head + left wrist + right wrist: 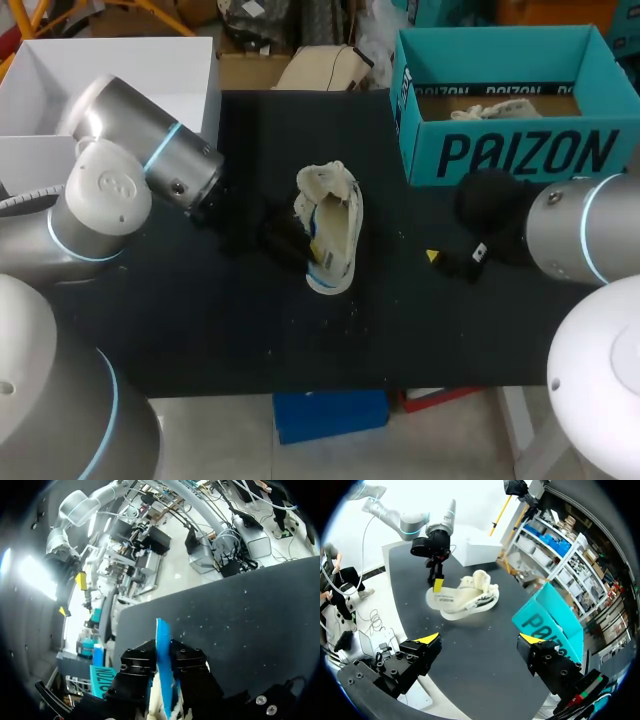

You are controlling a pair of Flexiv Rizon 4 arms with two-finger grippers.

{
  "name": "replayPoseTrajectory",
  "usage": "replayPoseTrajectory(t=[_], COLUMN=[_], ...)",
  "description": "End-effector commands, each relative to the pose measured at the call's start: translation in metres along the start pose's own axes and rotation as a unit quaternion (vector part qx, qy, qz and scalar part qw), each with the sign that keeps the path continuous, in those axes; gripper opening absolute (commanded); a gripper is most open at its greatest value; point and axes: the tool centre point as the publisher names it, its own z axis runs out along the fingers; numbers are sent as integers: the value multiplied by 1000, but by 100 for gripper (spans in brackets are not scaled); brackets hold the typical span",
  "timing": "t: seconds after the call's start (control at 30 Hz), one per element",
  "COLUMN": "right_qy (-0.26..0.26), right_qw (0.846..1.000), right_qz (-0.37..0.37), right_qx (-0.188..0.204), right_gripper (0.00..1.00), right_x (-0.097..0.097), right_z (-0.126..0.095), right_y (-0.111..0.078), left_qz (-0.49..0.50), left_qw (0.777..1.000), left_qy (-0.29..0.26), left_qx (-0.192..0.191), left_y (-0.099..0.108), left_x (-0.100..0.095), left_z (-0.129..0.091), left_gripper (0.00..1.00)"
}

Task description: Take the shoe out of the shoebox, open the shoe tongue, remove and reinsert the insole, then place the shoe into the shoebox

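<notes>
Your cream low-top fabric shoe (pixel 335 225) stands on its sole in the middle of the black bench (pixel 450 330), out of the teal cardboard shoebox (pixel 510 150), which stands open at the far right corner. That fits the insole stage of the job, as I judge it. Your left pincer (pixel 162 660) is clamped narrow on a thin blue sheet standing edge-on between its fingers. I take this for the thin blue insole (pixel 162 635), gripped where it meets the shoe's opening so it can be drawn out or fed in. Your right pincer (pixel 480 640) hangs wide and empty above the bench's right side, apart from the shoe. It is probably kept back to leave the left arm room, and it is too far away to steady the shoe if it slides. From overhead you can see only a yellow tip of the left fingers, which are otherwise lost in dark against the black surface. How much of the insole sits inside the shoe is hidden, and so is the tongue's position. Pale things lie in the shoebox; you cannot tell what they are.
</notes>
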Motion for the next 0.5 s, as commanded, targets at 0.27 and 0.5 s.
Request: replayPoseTrajectory(t=[0.27, 0.5], right_qy=[0, 0], right_qw=[1000, 1000], right_qz=[0, 0], right_qx=[-1, -1], right_gripper=[100, 100], right_x=[1, 1], right_z=[0, 0], right_y=[-1, -1], left_qz=[-2, -5], left_qw=[1000, 1000], left_qy=[0, -3], left_qx=[-1, -7], left_y=[10, 25], left_x=[2, 1], left_z=[1, 2], left_gripper=[0, 0])
